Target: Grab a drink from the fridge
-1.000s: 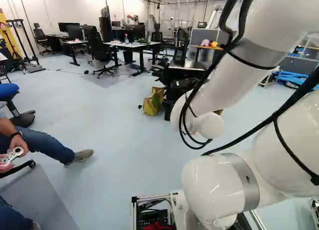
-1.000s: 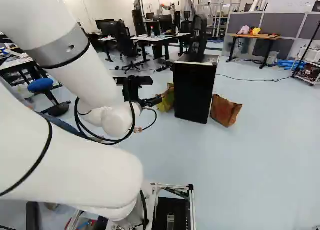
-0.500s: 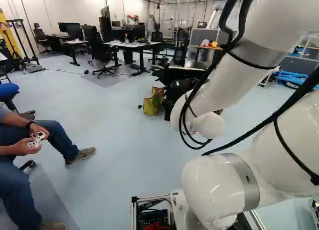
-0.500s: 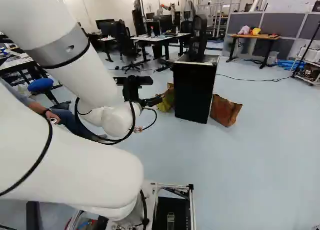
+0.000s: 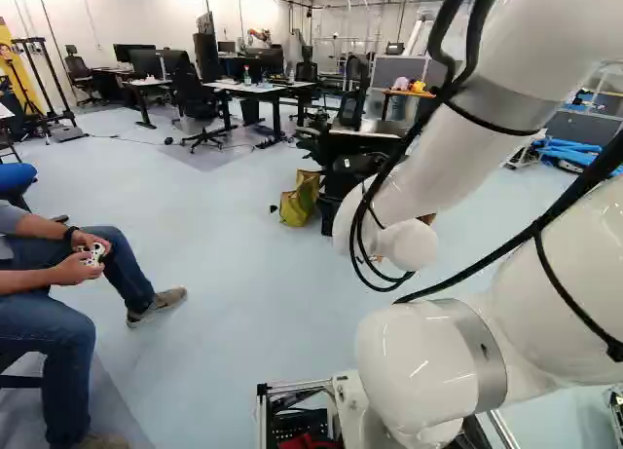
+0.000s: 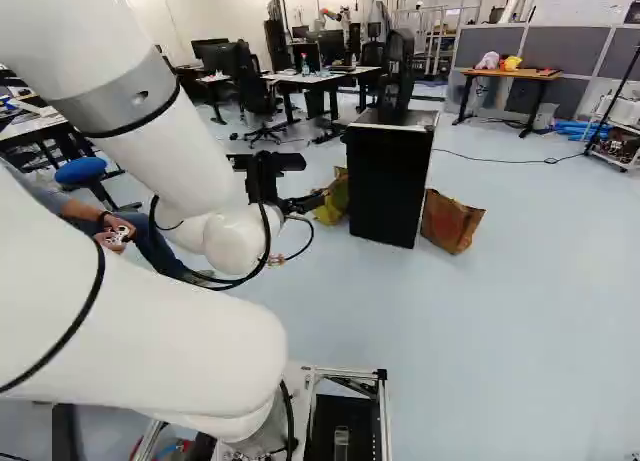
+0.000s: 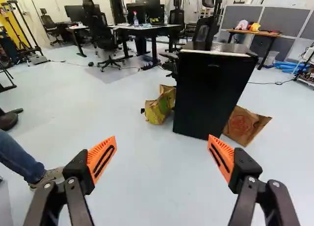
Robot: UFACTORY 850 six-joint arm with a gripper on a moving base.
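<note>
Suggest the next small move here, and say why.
I'd probably drive the base a little toward the black fridge, with the gripper left open. The fridge stands ahead, beyond a stretch of floor, apparently out of reach; its front looks closed, and the gripper holds nothing.

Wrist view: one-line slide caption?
Open, empty pincer with the black fridge ahead, flanked by a yellow-green bag and a brown bag.
</note>
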